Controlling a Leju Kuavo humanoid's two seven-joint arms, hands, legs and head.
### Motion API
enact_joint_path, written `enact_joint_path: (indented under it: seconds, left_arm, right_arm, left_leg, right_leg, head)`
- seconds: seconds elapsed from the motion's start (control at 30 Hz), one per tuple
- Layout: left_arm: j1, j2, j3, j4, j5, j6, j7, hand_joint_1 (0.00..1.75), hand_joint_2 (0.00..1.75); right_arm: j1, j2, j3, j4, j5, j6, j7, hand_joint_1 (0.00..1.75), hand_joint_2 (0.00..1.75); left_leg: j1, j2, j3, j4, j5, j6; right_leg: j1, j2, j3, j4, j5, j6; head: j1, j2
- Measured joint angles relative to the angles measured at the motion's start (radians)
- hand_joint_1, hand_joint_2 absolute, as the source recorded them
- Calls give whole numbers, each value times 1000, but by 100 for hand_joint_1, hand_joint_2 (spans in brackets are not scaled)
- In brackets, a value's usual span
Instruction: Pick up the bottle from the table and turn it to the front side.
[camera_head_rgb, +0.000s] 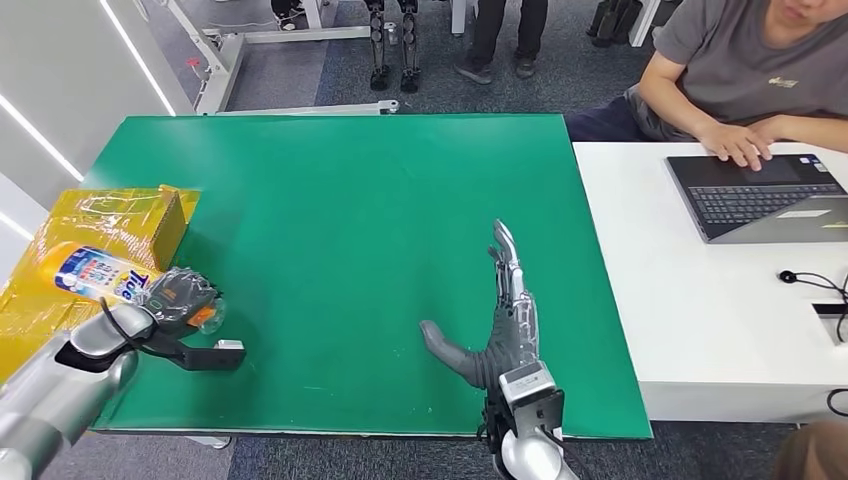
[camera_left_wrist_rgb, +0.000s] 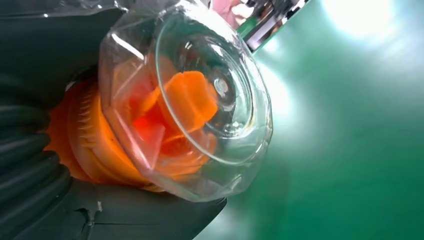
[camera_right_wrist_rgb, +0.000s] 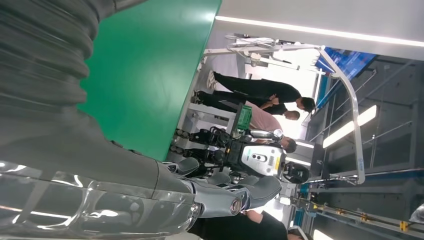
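A yellow bottle (camera_head_rgb: 95, 275) with a blue and white label lies on its side at the green table's (camera_head_rgb: 350, 220) left edge, its body over yellow packaging. My left hand (camera_head_rgb: 175, 300) grips it at the cap end. In the left wrist view the orange cap under its clear cover (camera_left_wrist_rgb: 200, 100) sits right against my dark fingers (camera_left_wrist_rgb: 25, 165). My right hand (camera_head_rgb: 500, 320) is open near the table's front edge, fingers stretched forward and thumb out to the left, holding nothing. Its grey thumb (camera_right_wrist_rgb: 75, 150) shows in the right wrist view.
A yellow cardboard box (camera_head_rgb: 130, 215) on yellow wrapping stands at the left edge behind the bottle. To the right is a white table (camera_head_rgb: 700, 330) with a laptop (camera_head_rgb: 760, 195), where a person (camera_head_rgb: 760, 70) sits typing. People and robot legs (camera_head_rgb: 395, 40) stand beyond the far edge.
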Motion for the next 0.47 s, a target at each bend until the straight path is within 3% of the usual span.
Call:
enact_joint_path:
  seconds: [0.2,0.33,0.47]
  left_arm:
    - [-17,-103,-21,56,12,21,15,175,175]
    - [-23,-134,-21,87,26,39,20,175,175]
    - [-23,-137,-21,106,35,60,29,0,175]
  right_arm:
    - [-10,-13,15,15,-36,0,-17,0,175]
    - [-21,-21,23,26,-62,-2,-20,0,175]
    - [-26,-30,30,34,-80,-3,-28,0,175]
  left_leg:
    - [0,-1,0,0,0,0]
    - [0,-1,1,0,0,0]
    - [0,-1,2,0,0,0]
  right_leg:
    - [0,-1,1,0,0,0]
    - [0,-1,2,0,0,0]
    - [0,-2,2,0,0,0]
  head:
    - [0,0]
    - [0,0]
    - [0,0]
